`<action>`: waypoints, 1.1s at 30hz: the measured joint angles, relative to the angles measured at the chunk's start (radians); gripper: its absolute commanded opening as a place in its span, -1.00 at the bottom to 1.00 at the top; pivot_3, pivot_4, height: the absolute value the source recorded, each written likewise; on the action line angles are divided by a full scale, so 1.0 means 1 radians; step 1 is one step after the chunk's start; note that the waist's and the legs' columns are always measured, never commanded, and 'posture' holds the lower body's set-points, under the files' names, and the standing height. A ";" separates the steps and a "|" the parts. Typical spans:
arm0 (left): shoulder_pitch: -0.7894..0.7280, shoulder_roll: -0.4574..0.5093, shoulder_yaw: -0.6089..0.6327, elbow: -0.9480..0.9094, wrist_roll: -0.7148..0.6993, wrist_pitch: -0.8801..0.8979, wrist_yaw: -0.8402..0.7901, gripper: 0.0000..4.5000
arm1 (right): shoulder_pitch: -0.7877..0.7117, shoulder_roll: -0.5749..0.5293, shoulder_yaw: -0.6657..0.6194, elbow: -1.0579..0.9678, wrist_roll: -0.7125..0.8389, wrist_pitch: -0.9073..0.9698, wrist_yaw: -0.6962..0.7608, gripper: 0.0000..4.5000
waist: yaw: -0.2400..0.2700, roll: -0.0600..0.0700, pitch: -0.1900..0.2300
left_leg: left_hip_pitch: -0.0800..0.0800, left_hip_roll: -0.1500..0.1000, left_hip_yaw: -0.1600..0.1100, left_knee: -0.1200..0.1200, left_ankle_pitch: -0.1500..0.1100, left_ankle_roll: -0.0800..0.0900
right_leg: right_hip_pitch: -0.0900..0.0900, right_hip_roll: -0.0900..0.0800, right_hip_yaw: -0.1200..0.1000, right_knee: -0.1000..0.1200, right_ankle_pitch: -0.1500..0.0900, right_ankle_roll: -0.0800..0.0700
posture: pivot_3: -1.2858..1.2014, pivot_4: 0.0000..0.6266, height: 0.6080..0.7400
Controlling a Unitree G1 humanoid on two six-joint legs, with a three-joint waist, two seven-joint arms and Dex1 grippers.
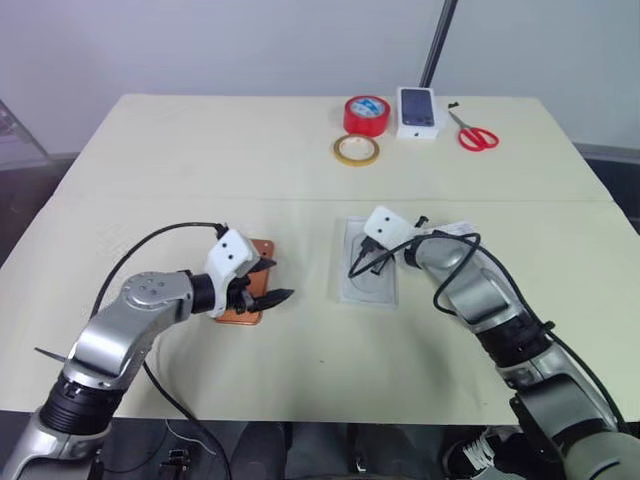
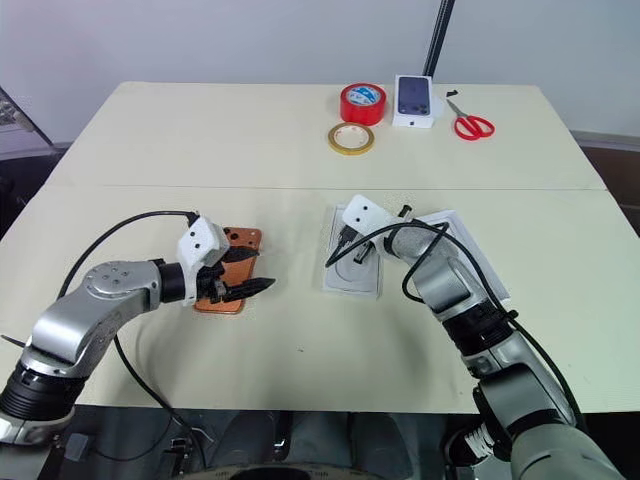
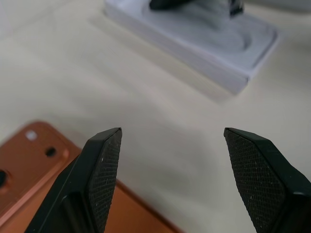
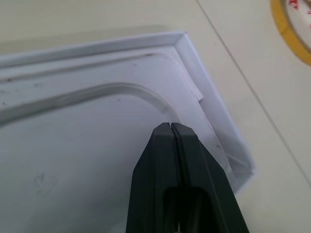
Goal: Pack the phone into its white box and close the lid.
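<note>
Phone (image 2: 228,268) flat on the cream table (image 2: 180,140), beneath the left gripper (image 2: 243,272), fingers spread wide, holding nothing. Right gripper (image 4: 173,130), pinched shut and empty, over the moulded tray (image 4: 73,160) in the white box (image 2: 352,262), at the phone's 3 o'clock.

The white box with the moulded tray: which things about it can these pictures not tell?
- White box, eye views: right gripper hides its middle.
- Right wrist view: moulded tray covers the floor; whether the shut jaws touch it is unclear.
- Left wrist view: far end cut off by the top edge, blurred.
</note>
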 measured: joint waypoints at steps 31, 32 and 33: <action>-0.105 -0.071 0.431 0.188 -0.198 0.613 0.369 0.97 | 0.018 0.143 0.126 -0.373 0.087 0.230 0.198 -1.00 | 0.002 -0.001 -0.001 | 0.000 0.000 -0.001 0.001 0.000 0.000 | 0.000 0.000 -0.001 0.001 0.000 0.000 | 0.03 -0.52 0.93; -0.105 -0.064 0.432 0.188 -0.207 0.653 0.369 0.97 | 0.012 0.146 0.147 -0.350 0.076 0.230 0.196 -1.00 | 0.002 -0.001 -0.001 | 0.000 0.000 -0.001 0.001 0.000 0.000 | 0.000 0.000 -0.001 0.001 0.000 0.000 | 0.03 -0.52 0.93; -0.105 -0.061 0.434 0.186 -0.213 0.692 0.370 0.97 | 0.000 0.148 0.175 -0.319 0.063 0.229 0.196 -1.00 | 0.001 -0.001 -0.001 | 0.000 0.000 -0.001 0.000 0.000 0.000 | -0.001 0.000 -0.001 0.001 0.000 0.000 | 0.03 -0.52 0.93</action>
